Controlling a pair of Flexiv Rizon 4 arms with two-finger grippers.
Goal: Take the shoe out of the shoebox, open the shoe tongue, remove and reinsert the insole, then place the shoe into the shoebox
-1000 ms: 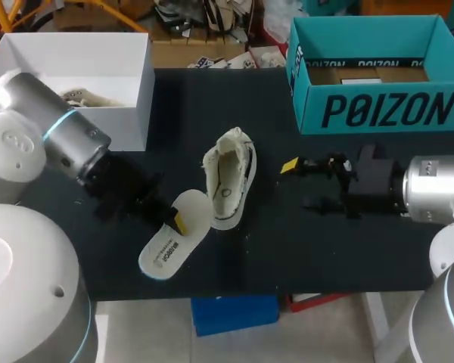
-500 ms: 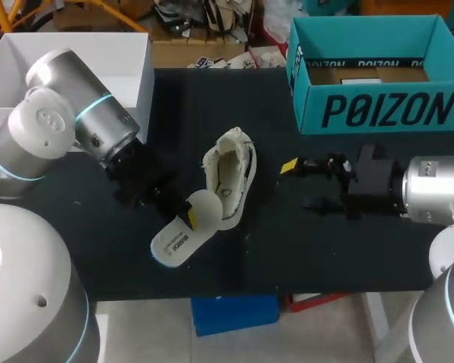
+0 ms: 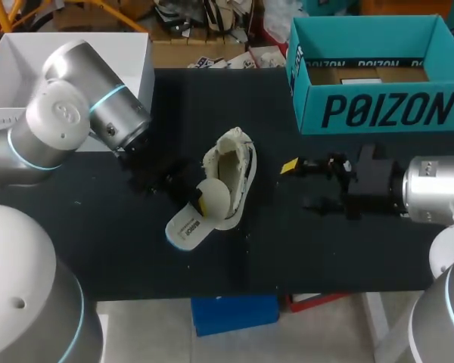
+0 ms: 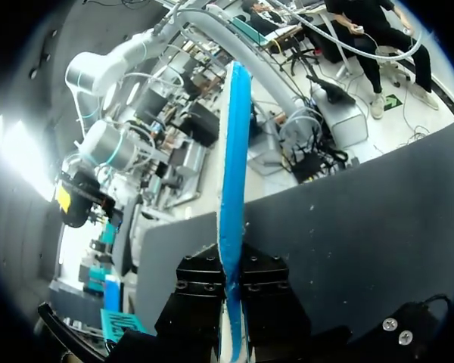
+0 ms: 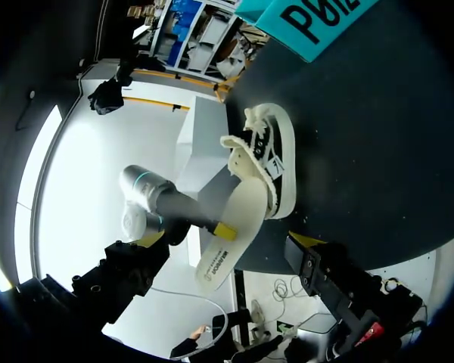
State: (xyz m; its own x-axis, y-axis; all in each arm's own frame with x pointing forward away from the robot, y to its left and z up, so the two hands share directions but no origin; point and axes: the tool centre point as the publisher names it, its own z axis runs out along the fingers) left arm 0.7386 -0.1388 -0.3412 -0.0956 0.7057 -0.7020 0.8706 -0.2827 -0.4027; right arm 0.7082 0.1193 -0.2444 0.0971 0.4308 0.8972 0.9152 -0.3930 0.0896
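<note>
Though broad overhead, insole (image 3: 186, 228) edge-on wristward.

The cream low-top shoe (image 3: 236, 170) with dark trim stands upright in the middle of the black worktop (image 3: 325, 249), its mouth gaping wide. The insole (image 3: 199, 217), white on top with a blue edge and dark print near its heel, has its front end held above that mouth. Its heel end sticks out towards the near left and the insole's middle is pinched by the left tool (image 3: 197, 203). The teal shoebox (image 3: 378, 110) stands open at the far right, well apart from the shoe.
</note>
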